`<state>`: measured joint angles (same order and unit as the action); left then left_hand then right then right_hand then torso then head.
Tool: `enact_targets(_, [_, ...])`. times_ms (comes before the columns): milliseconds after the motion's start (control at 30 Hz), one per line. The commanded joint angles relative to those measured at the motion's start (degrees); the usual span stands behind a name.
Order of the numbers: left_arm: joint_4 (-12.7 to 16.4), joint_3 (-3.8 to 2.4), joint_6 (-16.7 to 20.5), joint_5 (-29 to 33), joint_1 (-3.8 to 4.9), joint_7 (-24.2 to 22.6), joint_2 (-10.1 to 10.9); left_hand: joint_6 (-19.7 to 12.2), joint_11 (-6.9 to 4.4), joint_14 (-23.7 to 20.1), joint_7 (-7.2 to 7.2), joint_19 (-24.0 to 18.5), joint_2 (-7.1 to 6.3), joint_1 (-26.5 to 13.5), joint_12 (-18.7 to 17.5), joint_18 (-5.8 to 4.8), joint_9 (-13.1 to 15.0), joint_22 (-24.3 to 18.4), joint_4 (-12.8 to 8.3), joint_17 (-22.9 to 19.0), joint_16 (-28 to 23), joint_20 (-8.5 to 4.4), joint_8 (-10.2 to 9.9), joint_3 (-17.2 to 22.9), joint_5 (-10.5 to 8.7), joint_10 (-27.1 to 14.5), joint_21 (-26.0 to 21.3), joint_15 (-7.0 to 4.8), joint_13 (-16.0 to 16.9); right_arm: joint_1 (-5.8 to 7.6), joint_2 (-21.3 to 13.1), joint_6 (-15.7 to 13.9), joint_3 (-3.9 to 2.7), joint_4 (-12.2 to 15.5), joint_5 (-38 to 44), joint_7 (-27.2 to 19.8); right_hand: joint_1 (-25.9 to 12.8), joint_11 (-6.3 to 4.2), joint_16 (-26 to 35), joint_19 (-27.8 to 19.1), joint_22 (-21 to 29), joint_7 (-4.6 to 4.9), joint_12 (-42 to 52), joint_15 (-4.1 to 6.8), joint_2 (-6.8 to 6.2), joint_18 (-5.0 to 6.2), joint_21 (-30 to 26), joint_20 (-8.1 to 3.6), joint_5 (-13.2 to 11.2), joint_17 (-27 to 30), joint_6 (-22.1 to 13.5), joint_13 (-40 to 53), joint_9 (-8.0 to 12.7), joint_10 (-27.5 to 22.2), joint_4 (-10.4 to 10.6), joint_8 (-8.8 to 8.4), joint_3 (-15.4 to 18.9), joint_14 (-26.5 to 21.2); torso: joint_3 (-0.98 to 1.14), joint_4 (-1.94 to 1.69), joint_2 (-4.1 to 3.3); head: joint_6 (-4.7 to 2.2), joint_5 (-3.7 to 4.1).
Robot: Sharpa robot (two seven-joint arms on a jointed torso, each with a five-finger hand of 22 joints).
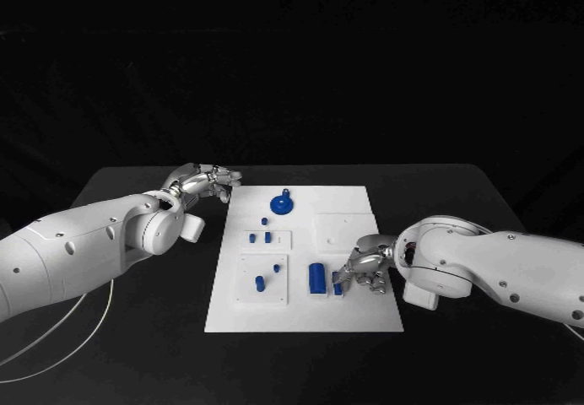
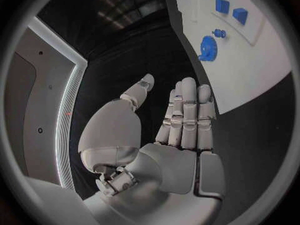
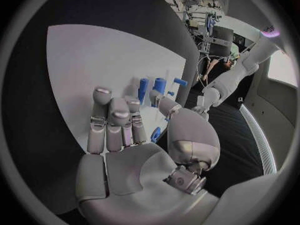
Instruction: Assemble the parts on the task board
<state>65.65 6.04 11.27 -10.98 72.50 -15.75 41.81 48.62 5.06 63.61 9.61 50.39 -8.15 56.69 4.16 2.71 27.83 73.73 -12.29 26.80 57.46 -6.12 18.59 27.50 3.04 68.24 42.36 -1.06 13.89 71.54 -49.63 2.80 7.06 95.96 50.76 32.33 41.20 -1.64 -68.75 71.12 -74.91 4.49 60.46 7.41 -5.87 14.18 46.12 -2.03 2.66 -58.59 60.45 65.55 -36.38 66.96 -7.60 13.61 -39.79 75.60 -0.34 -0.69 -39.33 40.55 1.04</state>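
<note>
So the right robot hand [image 1: 366, 268] is down over the near right part of the task board [image 1: 341, 202], right next to the tall blue cylinder [image 1: 316, 277] and a smaller blue part [image 1: 339, 288] just beside its fingers. From the right wrist view the fingers [image 3: 111, 120] look loosely spread with nothing clearly in them, though one blue piece [image 3: 155, 134] peeks out between thumb and palm, so I honestly can't tell if it's pinching that or just hovering over it.

The left robot hand [image 1: 204, 181] is parked off the board's far left corner over the black surface [image 1: 134, 181], fingers straight and held together, holding nothing.

What could go wrong: the right hand is crowded in among several small pieces. If the fingers close a bit off, I'd guess they knock the cylinder over or shove the small part sideways instead of picking it up. The board is just a light plate, so a sideways push might slide it too.

Orientation-wise, the cylinder's long axis seems to run roughly toward and away from the robot in the head view, but whether it's lying flat or standing in a socket I can't say for sure. The blue gear [image 1: 281, 205] sits flat at the far end of the board, with a little knob pointing away from the robot.
</note>
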Motion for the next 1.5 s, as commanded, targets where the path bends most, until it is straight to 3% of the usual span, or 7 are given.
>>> enact_targets(33, [0.14,-0.03,-0.77,-0.28,0.13,-0.22,-0.04,-0.38,0.43,0.26,-0.14,-0.14,0.23,-0.49,-0.12,1.07,0.07,0.06,0.24,0.06,-0.11,-0.40,0.06,-0.01,-0.10,0.00,-0.35,0.16,0.05,-0.07,0.16,0.83,-0.01,0.11,0.10,-0.59,-0.69,-0.04,-0.22,0.04,-0.67,0.23,-0.32,0.35,-1.08,0.82,0.37,-0.46,0.14,-0.10,-0.14,0.08,0.06,0.40,-0.37,0.18,1.32,-0.18,0.02,0.05,0.01,0.08,-0.09])
enact_targets(467, [0.11,-0.03,-0.81,-0.28,0.14,-0.17,0.00,-0.41,0.43,0.25,-0.14,-0.14,0.21,-0.45,-0.13,1.08,0.07,0.08,0.25,0.09,-0.11,-0.40,0.06,0.00,-0.10,-0.01,-0.37,0.16,0.06,-0.11,-0.17,1.91,-0.01,-0.01,0.31,-1.38,-0.24,-0.16,-0.14,-0.13,-0.54,0.12,-0.38,0.50,-1.21,0.82,0.25,-0.89,0.16,-0.12,-0.29,0.18,-0.01,0.29,-2.87,0.15,4.24,-0.27,0.14,0.10,0.00,0.09,-0.15])
enact_targets(667, [0.10,-0.03,-0.82,-0.39,0.14,-0.14,-0.05,-0.42,0.42,0.25,-0.14,-0.14,0.21,-0.41,-0.12,1.08,0.07,0.09,0.25,0.10,-0.12,-0.41,0.06,0.02,-0.10,-0.01,-0.37,0.16,0.06,-0.47,0.01,1.90,-0.01,-0.11,1.23,-1.60,4.79,-0.10,-0.07,-0.10,-0.51,0.19,-0.39,0.42,1.14,0.82,0.28,-0.84,0.20,-0.07,-0.24,0.24,0.00,0.35,-7.51,0.17,3.77,-0.19,0.16,0.08,-0.01,0.16,-0.13])
enact_targets(900, [0.09,-0.03,-0.84,-0.40,0.14,-0.12,-0.04,-0.42,0.42,0.26,-0.14,-0.14,0.24,-0.34,-0.12,1.09,0.08,0.10,0.24,0.11,-0.12,-0.41,0.06,0.05,-0.09,-0.02,-0.38,0.15,0.06,-1.27,0.71,0.77,-0.01,-1.30,3.49,-1.65,6.44,-0.12,-0.05,-0.02,-0.37,0.15,-0.43,0.42,3.93,0.82,0.18,-0.68,0.15,-0.06,-0.06,0.22,0.00,0.48,-7.99,0.23,2.69,-0.14,0.17,0.05,-0.01,0.22,-0.08])
enact_targets(1067, [0.12,-0.03,-0.81,-0.40,0.14,-0.10,0.05,-0.43,0.42,0.25,-0.14,-0.14,0.24,-0.30,-0.13,1.10,0.08,0.11,0.23,0.12,-0.12,-0.41,0.06,0.06,-0.09,-0.02,-0.39,0.15,0.06,-1.84,1.06,0.84,-0.01,-2.14,3.51,-1.71,6.83,-0.11,-0.08,0.03,-0.34,0.16,-0.44,0.39,4.94,0.82,0.18,-0.51,0.15,-0.08,0.08,0.20,0.01,0.58,-7.91,0.26,2.13,-0.12,0.15,0.06,-0.01,0.35,-0.15])
enact_targets(1300, [0.13,-0.03,-0.83,-0.41,0.14,-0.09,0.08,-0.43,0.42,0.26,-0.14,-0.13,0.24,-0.28,-0.12,1.10,0.08,0.12,0.23,0.13,-0.12,-0.41,0.07,0.06,-0.09,-0.02,-0.39,0.15,0.07,-2.03,1.12,1.05,-0.01,-2.47,3.48,-1.92,6.71,-0.09,-0.11,0.05,-0.33,0.18,-0.44,0.36,5.12,0.82,0.19,-0.40,0.14,-0.10,0.14,0.20,0.04,0.64,-7.74,0.26,2.01,-0.11,0.11,0.06,0.01,0.33,-0.14])
enact_targets(1500, [0.10,-0.03,-0.83,-0.41,0.14,-0.09,0.03,-0.43,0.43,0.26,-0.13,-0.13,0.24,-0.28,-0.12,1.10,0.08,0.13,0.25,0.14,-0.13,-0.41,0.07,0.06,-0.09,-0.03,-0.40,0.15,0.07,-2.04,0.67,0.44,-0.03,-2.49,2.46,-2.83,4.87,-0.03,-0.12,0.05,-0.34,0.23,-0.50,0.30,2.67,0.82,0.21,-0.16,0.18,-0.12,0.13,0.20,0.14,0.65,-7.00,0.17,2.95,-0.13,0.09,0.04,0.04,0.08,-0.07])
